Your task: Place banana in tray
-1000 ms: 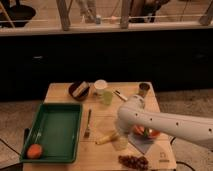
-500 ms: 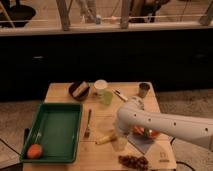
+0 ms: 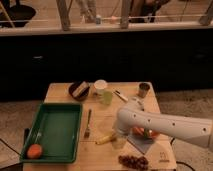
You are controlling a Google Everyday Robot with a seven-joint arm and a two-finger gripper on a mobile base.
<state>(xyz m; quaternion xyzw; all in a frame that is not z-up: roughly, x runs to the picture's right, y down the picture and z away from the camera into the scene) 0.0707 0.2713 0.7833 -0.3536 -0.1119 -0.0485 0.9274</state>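
While the gripper [image 3: 119, 138] hangs at the right end of the banana [image 3: 105, 138], lower middle, open or closed I cannot tell, an end-on pinch could flick it off before the tray [image 3: 55, 127] at left.

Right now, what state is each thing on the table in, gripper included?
Large dark-green plastic tray: flat on the wooden table, holding a round orange fruit.
Round orange fruit: in the tray's near left corner.
Small pale-yellow banana: lying on the table, outside the tray.
Grey metal fork: lying between tray and banana.
Gripper: low at the banana's right end; hold unclear.
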